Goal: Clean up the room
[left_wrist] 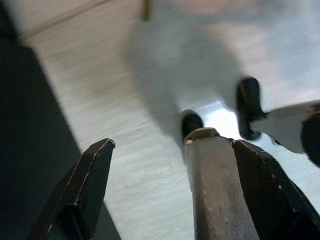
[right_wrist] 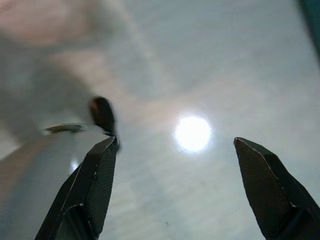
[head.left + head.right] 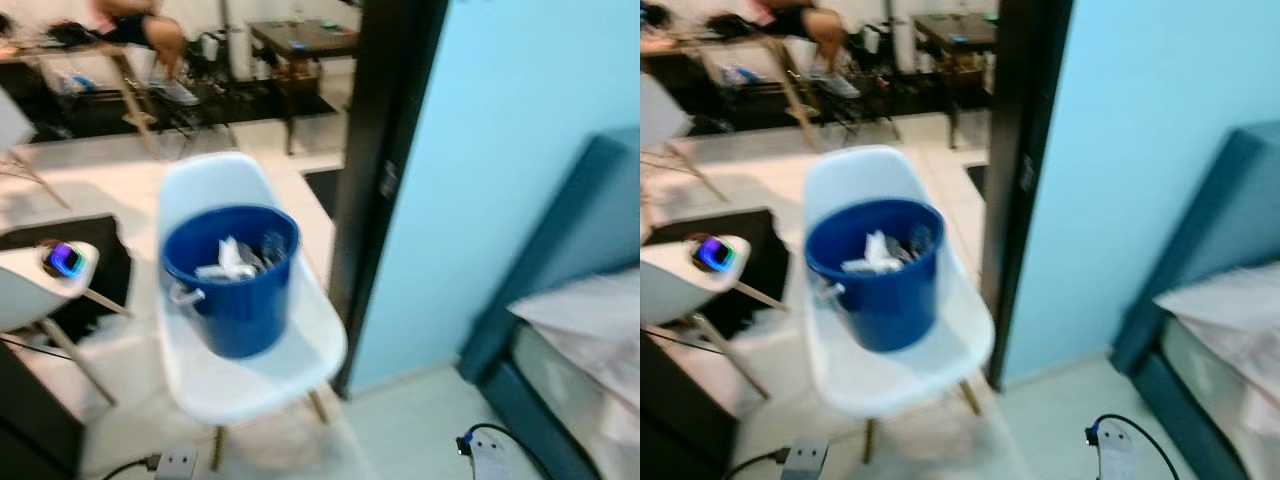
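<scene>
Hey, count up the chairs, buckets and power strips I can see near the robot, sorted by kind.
White chairs: 2, one holding the bucket, one to its left
Blue buckets: 1
Power strips on the floor: 0
Total: 3

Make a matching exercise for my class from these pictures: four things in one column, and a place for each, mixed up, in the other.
Things:
1. bucket
2. crumpled paper
3. chair
4. white cloth

Places:
A. inside the bucket
B. on the bed
C. on the chair seat
D. beside the dark door frame

Pairs: 1-C, 2-A, 3-D, 4-B
</scene>
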Tool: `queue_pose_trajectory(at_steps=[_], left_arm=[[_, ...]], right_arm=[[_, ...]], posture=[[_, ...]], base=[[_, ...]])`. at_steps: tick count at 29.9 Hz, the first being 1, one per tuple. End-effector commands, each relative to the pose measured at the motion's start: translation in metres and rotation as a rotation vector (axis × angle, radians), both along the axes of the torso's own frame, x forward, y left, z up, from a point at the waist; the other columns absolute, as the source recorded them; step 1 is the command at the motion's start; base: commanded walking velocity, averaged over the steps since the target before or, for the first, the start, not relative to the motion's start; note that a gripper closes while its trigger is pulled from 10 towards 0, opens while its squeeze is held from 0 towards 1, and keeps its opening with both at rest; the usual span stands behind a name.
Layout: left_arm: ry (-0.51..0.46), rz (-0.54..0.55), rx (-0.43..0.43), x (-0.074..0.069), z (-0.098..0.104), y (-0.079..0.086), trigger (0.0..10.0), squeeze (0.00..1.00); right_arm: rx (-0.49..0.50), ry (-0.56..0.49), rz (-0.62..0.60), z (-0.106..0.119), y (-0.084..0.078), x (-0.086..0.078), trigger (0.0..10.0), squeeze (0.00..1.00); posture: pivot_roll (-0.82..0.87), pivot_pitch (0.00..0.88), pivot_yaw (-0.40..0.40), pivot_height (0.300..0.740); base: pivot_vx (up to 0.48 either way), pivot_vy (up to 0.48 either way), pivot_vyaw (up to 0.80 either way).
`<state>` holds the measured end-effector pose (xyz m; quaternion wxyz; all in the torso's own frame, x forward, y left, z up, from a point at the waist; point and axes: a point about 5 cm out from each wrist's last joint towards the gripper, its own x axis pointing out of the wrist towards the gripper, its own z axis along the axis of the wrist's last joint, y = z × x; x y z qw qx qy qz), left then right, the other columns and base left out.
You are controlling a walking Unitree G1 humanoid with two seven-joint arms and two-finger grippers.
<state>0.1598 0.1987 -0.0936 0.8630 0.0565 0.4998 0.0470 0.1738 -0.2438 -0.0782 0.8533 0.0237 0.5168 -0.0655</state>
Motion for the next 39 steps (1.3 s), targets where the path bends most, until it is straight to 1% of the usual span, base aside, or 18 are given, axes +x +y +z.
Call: queue_pose_trajectory(at_steps=[1, 11, 17, 24, 25, 32, 37, 39], left_arm=[[0.027, -0.001, 0.002, -0.008, -0.003, 0.001, 10.0, 0.00], [0.013, -0.018, -0.017, -0.004, -0.002, -0.003, 10.0, 0.00], [0.008, -0.028, -0.027, -0.003, -0.002, -0.005, 10.0, 0.00], [0.008, -0.030, -0.031, -0.005, -0.002, -0.005, 10.0, 0.00], [0.016, -0.027, -0.035, -0.008, -0.003, -0.004, 10.0, 0.00], [0.029, -0.019, -0.048, -0.012, -0.005, -0.004, 10.0, 0.00], [0.025, -0.013, -0.061, -0.011, -0.005, -0.008, 10.0, 0.00], [0.022, -0.018, -0.064, -0.009, -0.005, -0.012, 10.0, 0.00]], right_arm=[[-0.002, 0.044, 0.010, -0.005, 0.005, -0.009, 10.0, 0.00], [-0.035, 0.048, 0.006, -0.005, 0.002, -0.008, 10.0, 0.00], [-0.032, 0.009, 0.008, 0.001, 0.005, 0.005, 10.0, 0.00], [-0.032, -0.007, 0.020, 0.003, 0.007, 0.012, 10.0, 0.00], [-0.033, -0.012, 0.025, 0.004, 0.008, 0.014, 10.0, 0.00], [-0.031, -0.015, 0.029, 0.005, 0.010, 0.016, 10.0, 0.00], [-0.031, -0.009, 0.034, 0.003, 0.010, 0.014, 10.0, 0.00], [-0.038, 0.002, 0.061, 0.003, 0.011, 0.012, 10.0, 0.00]], posture=[[-0.02, 0.000, -0.050, 0.740], [-0.03, 0.000, -0.047, 0.740], [-0.03, 0.000, -0.048, 0.740], [-0.03, 0.000, -0.050, 0.740], [-0.02, 0.000, -0.051, 0.740], [-0.03, 0.000, -0.049, 0.740], [-0.03, 0.000, -0.049, 0.740], [-0.03, 0.000, -0.049, 0.740]], base=[[0.000, 0.000, -0.77], [0.000, 0.000, -0.77], [0.000, 0.000, -0.77], [0.000, 0.000, -0.77], [0.000, 0.000, -0.77], [0.000, 0.000, -0.77], [0.000, 0.000, -0.77], [0.000, 0.000, -0.77]])
